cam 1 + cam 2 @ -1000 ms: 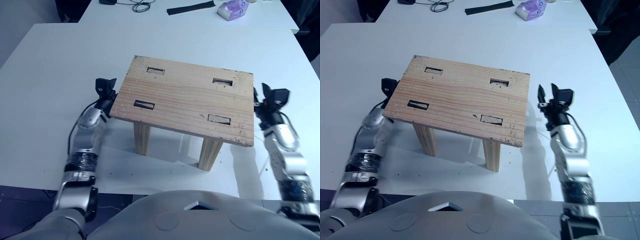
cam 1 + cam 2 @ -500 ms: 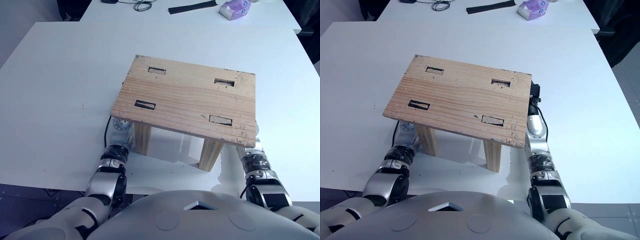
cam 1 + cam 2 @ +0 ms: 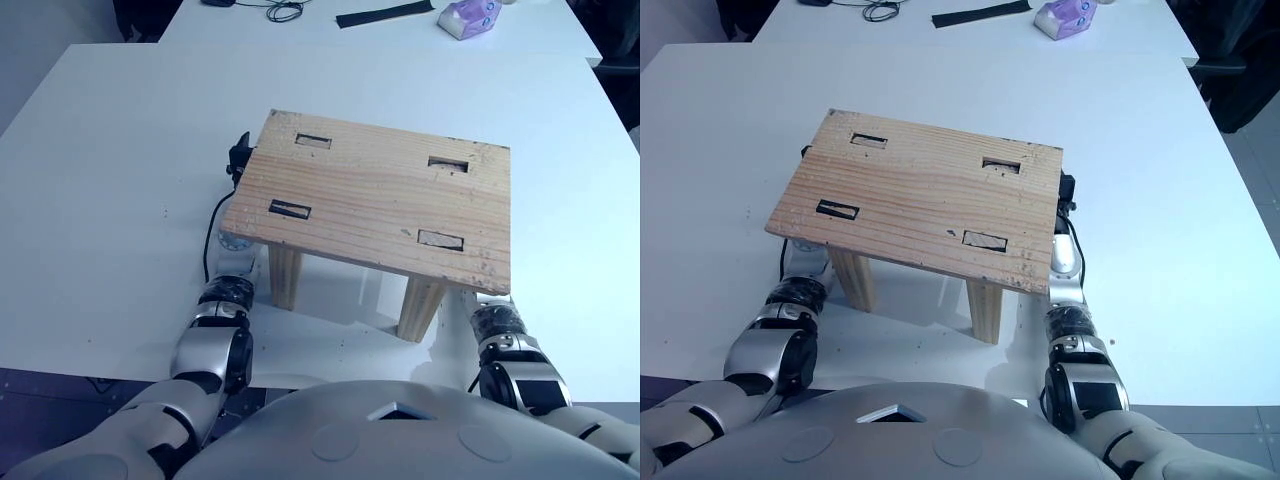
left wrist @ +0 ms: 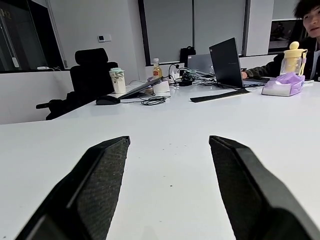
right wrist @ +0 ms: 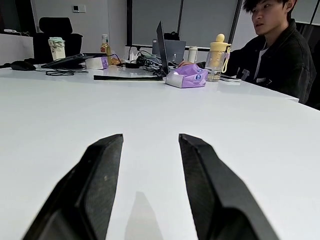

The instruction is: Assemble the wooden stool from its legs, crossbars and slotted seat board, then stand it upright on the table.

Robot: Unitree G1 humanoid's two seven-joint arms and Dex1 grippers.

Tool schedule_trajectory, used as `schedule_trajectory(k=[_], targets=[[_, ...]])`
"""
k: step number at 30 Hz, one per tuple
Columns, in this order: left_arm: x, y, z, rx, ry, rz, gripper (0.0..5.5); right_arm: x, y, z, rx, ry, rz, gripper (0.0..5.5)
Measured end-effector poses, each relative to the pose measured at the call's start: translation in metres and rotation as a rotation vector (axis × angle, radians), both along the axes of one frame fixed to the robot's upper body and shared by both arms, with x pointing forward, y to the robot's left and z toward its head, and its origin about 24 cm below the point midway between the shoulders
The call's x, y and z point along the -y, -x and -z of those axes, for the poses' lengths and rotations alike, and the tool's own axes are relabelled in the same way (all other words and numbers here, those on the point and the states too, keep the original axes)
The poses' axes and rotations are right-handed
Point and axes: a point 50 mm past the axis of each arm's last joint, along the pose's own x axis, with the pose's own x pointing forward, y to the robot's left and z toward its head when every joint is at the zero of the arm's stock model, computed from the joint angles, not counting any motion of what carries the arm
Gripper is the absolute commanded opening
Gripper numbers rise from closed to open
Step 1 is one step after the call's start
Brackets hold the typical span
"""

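Ok so near edge of the frame first: both forearms run up from the bottom, one along each side of the stool (image 3: pixel 375 195). The two front legs (image 3: pixel 284 278) stand flat on the white table (image 3: pixel 120 150), lower centre, and the seat board (image 3: pixel 400 180) sits on top, level afaict, filling the middle of the frame. Four slots (image 3: pixel 290 210) in it, each looks plugged by a leg end. Crossbars are hidden under the seat, can't tell if they're in.

Left gripper (image 3: pixel 240 157) peeks out just beside the seat's left edge, centre-left. In its wrist cam the fingers are spread wide w/ nothing between, just bare tabletop. Right gripper (image 3: pixel 1068 190) sits right by the seat's right edge, centre-right, also spread apart and holding nothing. Can't tell if either actually touches the wood.

Far back, top of the frame: cables (image 3: pixel 283 12), a black strip (image 3: pixel 383 15) and a purple tissue pack (image 3: pixel 467 18), well apart from everything.

IMO build is basically done, stool's up on its feet, so this is the wrap-up step. Next move prob just needs both arms to back off sideways w/o clipping the seat overhang or nudging a leg.
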Motion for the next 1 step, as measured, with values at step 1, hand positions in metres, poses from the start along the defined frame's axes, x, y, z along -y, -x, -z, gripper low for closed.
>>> schedule_trajectory(k=[1], targets=[[0.0001,-0.0004,-0.0006,0.004,0.002,-0.001,2.94,0.0002,-0.0013,-0.0003,0.0,0.0,0.001,2.04]])
